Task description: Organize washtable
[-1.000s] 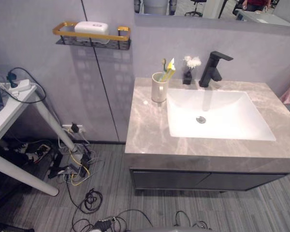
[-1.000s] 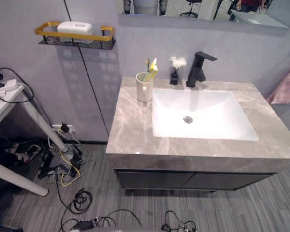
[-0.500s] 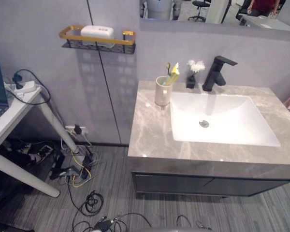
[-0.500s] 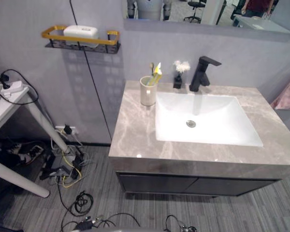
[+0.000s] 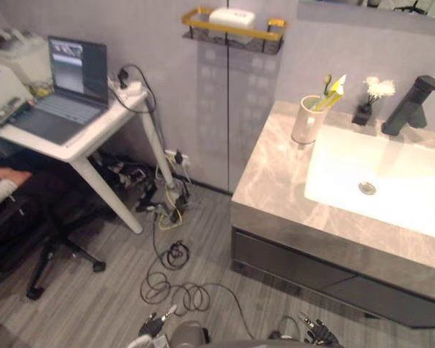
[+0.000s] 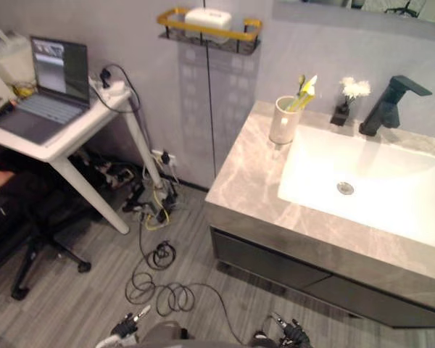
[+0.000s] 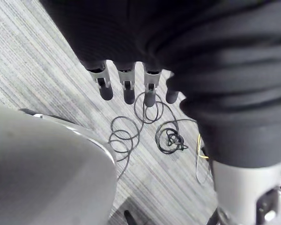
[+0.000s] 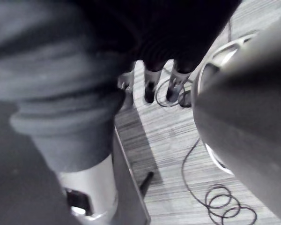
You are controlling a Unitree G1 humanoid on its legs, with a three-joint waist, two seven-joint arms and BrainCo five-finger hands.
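The grey marble washtable (image 5: 275,170) with a white sink (image 5: 377,181) stands at the right. On it, by the wall, are a beige cup (image 5: 305,122) holding a toothbrush and a yellow tube, a small dark vase with a white flower (image 5: 365,109) and a black faucet (image 5: 413,105). A white soap box (image 5: 232,16) lies on the gold-railed wall shelf (image 5: 232,32). My left hand (image 7: 126,86) hangs low over the floor with straight fingers and holds nothing. My right hand (image 8: 159,84) hangs the same way, close to the washtable's front.
A white desk (image 5: 80,138) with an open laptop (image 5: 69,87) and a power strip stands at the left. A person's arm (image 5: 3,177) and an office chair (image 5: 36,239) are beside it. Cables (image 5: 170,275) lie on the striped floor between desk and washtable.
The whole picture has swung left: the washtable now sits at the right, and the desk and laptop have come into view. Nothing on the washtable has moved.
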